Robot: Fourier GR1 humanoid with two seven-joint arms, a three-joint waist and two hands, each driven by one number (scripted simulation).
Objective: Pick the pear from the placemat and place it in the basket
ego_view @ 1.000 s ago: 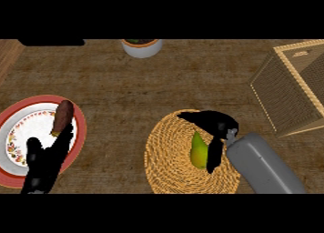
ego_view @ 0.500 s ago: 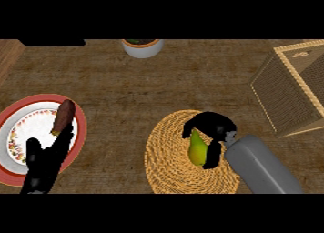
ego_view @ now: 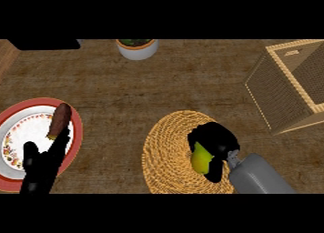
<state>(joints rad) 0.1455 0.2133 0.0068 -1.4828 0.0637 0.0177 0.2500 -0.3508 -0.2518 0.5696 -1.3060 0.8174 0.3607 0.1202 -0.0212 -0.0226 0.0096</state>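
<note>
**Grasp on the pear, lift not yet made**

The brown wood-grain counter (ego_view: 158, 86) fills my head view, with a dark block at its top left corner and a wooden edge down the far left. On it I count one round woven placemat (ego_view: 166, 154), one square wicker basket (ego_view: 296, 84), one red-rimmed patterned plate (ego_view: 10, 150), one small white pot (ego_view: 138, 48) with something green in it, and one brown elongated item (ego_view: 59, 120) lying on the plate's upper edge; I cannot tell what it is.

The single pear (ego_view: 201, 158), yellow-green, sits on the right part of the placemat. My right hand (ego_view: 215, 139) is bent over it from above, fingers curled round its top and side, so I judge it to be grasping the fruit. Whether the pear is clear of the mat I cannot tell; it looks to be resting there or barely raised.

My left hand (ego_view: 42, 164) lies over the plate with its fingers straight and relaxed, holding nothing, pointing toward the brown item.

As I read it, I am at the pick step. The next move calls for lifting the pear straight up off the placemat, then carrying it up and to the right, high enough to pass over the basket's near wall, and letting go only once it is above the open top. The basket stands well apart from the placemat.
</note>
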